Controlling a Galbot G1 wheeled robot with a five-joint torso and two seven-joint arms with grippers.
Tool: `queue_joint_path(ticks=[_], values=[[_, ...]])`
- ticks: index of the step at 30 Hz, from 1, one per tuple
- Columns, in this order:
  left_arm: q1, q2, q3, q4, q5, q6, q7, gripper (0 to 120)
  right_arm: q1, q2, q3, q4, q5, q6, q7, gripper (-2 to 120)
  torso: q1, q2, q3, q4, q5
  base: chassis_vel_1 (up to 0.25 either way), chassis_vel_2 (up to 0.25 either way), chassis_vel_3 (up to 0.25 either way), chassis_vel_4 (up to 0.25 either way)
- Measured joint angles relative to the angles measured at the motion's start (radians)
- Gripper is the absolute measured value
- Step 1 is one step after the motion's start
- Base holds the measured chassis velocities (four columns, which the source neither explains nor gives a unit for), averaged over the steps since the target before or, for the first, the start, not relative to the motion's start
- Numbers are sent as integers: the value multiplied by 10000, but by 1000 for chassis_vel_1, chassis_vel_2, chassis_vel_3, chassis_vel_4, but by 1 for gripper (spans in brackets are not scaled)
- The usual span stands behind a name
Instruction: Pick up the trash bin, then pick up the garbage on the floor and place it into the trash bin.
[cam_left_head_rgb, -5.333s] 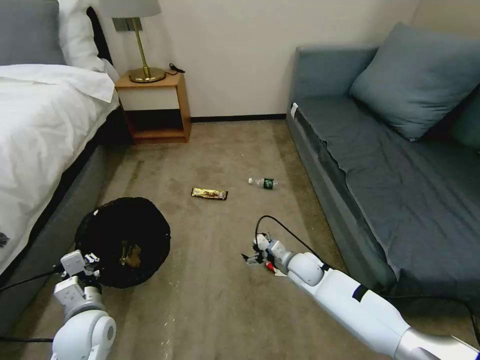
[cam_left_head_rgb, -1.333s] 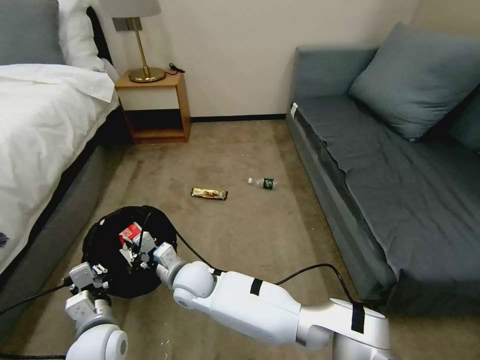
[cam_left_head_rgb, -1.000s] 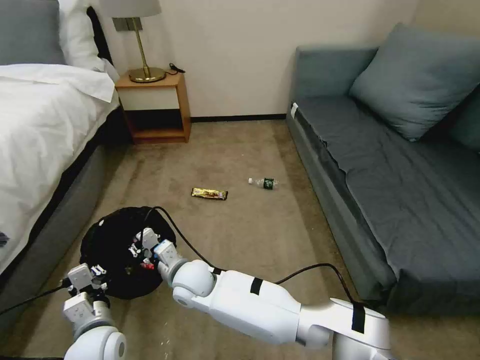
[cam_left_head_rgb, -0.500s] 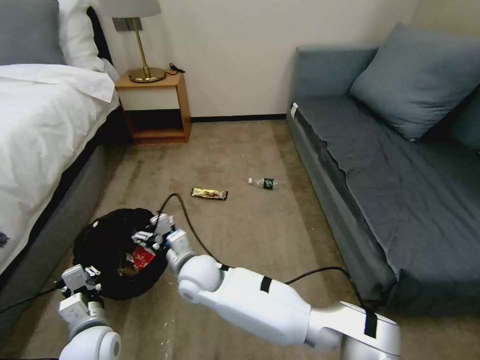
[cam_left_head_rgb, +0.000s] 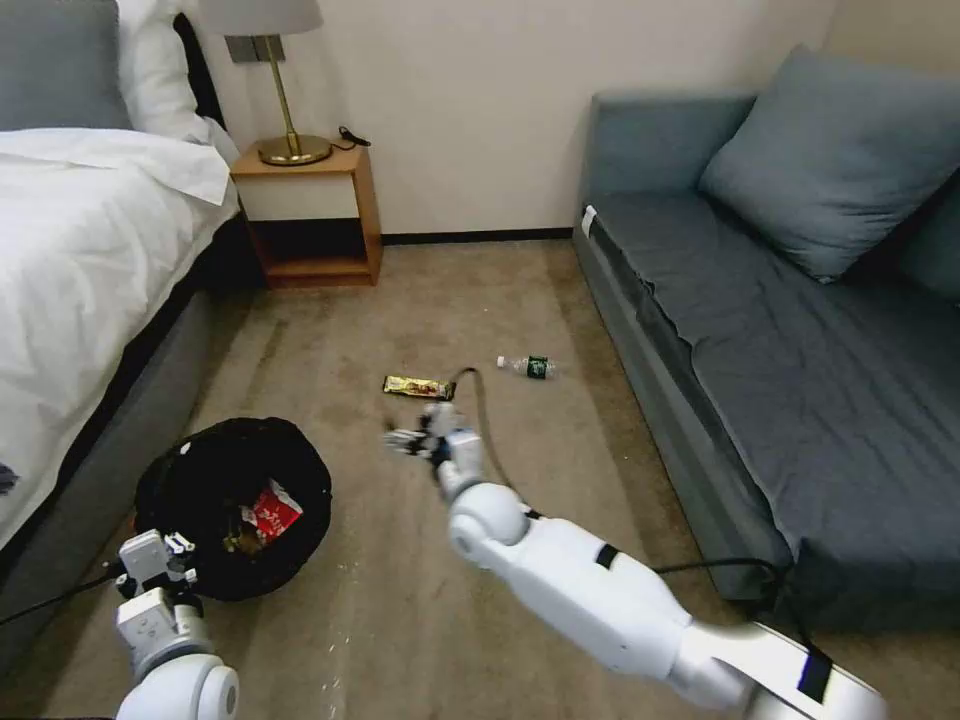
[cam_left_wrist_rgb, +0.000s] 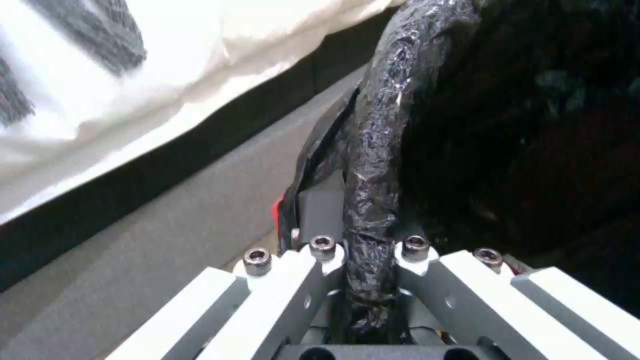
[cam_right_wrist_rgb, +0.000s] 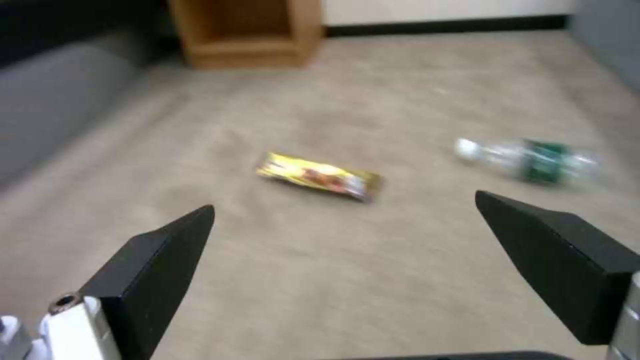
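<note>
While the left gripper (cam_left_wrist_rgb: 363, 280) clamps the trash bin (cam_left_head_rgb: 205, 470) rim beside the bed (cam_left_head_rgb: 70, 260) | right gripper (cam_left_head_rgb: 408, 440): jaws apart, empty, over carpet near snack wrapper (cam_right_wrist_rgb: 319, 176) | bottle (cam_right_wrist_rgb: 533, 161): blurred, beyond | red packet (cam_left_head_rgb: 272, 512): inside bin, part hidden

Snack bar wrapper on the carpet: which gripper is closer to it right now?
Right. The right gripper, open, hangs just short of the snack bar wrapper. The left gripper is far off, shut on the trash bin rim by the bed.
</note>
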Motion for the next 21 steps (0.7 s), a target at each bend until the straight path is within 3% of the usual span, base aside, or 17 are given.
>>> queue_joint_path(ticks=[13,21], values=[[294,207,-8,-211,-29,-60,-44,3,-1268,-203,1903,-676,-505,409,-883,100,0,0,0,3,0,0,0,0,0],[343,258,0,-312,-38,-66,-50,3,-1442,-316,1981,-835,-775,688,-1154,100,0,0,0,2,-1,0,0,0,0]])
